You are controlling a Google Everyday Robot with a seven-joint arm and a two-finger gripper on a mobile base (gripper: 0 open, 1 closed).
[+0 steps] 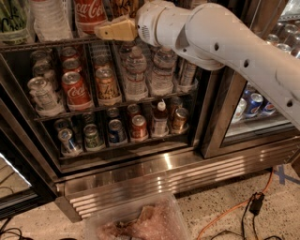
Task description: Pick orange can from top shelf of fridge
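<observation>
The fridge (140,173) stands open in front of me, with a steel frame and wire racks. The top shelf (51,44) runs across the upper edge of the view. On it, the orange can (123,6) with black markings shows only in part, cut off by the top of the view and by my arm. A red Coca-Cola can (90,13) stands to its left. My gripper (112,31), with tan fingers pointing left, is at the front of the top shelf, just below and in front of the orange can and the Coca-Cola can.
The shelf below holds a Coca-Cola can (76,90), a paler amber can (107,84) and water bottles (136,70). Lower down are several small cans. A closed glass door (253,108) is at the right. A plastic bin (140,222) and an orange cable (234,208) lie on the floor.
</observation>
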